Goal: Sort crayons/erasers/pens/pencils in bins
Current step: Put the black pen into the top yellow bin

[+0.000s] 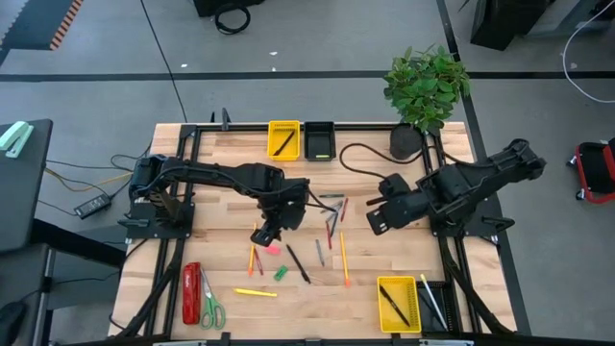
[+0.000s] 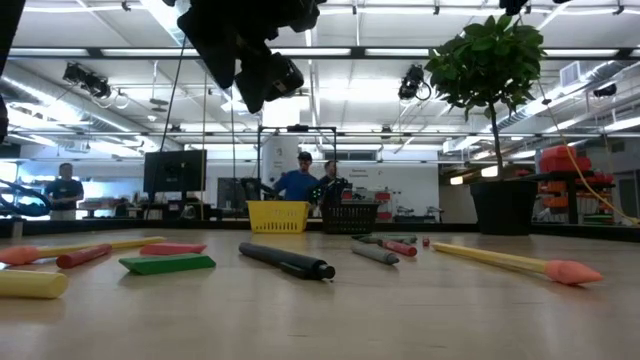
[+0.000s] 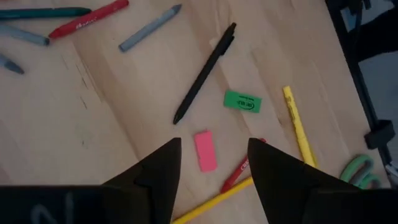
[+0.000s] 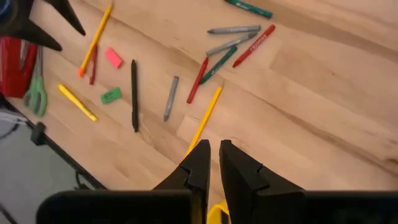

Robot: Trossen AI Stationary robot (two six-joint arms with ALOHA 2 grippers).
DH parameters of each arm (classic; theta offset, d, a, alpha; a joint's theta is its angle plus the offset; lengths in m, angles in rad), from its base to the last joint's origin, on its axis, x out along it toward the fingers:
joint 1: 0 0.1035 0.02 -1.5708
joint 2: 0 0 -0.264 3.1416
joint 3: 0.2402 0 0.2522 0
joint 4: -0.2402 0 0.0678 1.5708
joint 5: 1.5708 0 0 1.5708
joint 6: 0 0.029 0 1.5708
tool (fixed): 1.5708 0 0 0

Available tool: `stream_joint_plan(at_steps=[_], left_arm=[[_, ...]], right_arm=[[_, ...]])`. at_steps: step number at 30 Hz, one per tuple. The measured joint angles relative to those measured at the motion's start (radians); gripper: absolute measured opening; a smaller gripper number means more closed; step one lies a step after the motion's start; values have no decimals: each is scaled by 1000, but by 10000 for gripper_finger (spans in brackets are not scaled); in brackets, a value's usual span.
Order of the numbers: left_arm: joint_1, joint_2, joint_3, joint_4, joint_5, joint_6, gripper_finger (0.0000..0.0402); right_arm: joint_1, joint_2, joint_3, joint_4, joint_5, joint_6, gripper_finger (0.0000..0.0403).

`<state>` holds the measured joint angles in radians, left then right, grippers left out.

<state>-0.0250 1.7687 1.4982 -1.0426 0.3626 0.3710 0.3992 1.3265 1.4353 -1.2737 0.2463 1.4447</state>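
1. Left gripper (image 3: 212, 163) hangs above the middle of the pale wooden table (image 1: 231, 173), fingers half open, nothing between them.
2. Small flat pink eraser (image 3: 204, 150) lies on the wood directly below the gap of the left gripper, untouched.
3. Small green eraser block (image 3: 241, 101) sits just beside the slender black pen (image 3: 204, 72); a thin yellow pencil (image 3: 297, 124) lies on its other side.
4. Short red crayon (image 3: 89, 19) and short grey crayon (image 3: 150, 28) lie apart from the pen, farther up the table.
5. Right gripper (image 4: 213, 160) waits over the right half of the table, fingers nearly together, holding nothing.
6. Long orange pencil (image 4: 205, 119) lies just ahead of the right gripper.
7. Bins: small yellow plastic tray (image 1: 282, 138) and black tray (image 1: 319, 140) stand side by side at the far edge; a second yellow tray (image 1: 397, 304) at the near right corner, with sticks inside.
8. Red stapler (image 1: 191, 292) and green-handled scissors (image 1: 211, 309) lie near the near left corner.
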Motion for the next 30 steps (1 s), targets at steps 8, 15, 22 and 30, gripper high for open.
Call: stream_joint_plan(at_steps=[8, 15, 22, 30], left_arm=[[-6, 0, 0, 7, -63, -39, 206], [-26, 0, 0, 23, -113, 28, 201], [-25, 64, 0, 56, -118, 41, 193], [-49, 178, -1, 59, -29, 148, 184]], right_arm=[[-16, 12, -1, 8, -38, -83, 42], [35, 10, -1, 20, 19, -71, 42], [100, 10, -2, 19, 177, 12, 42], [101, 10, -2, 7, 199, 55, 42]])
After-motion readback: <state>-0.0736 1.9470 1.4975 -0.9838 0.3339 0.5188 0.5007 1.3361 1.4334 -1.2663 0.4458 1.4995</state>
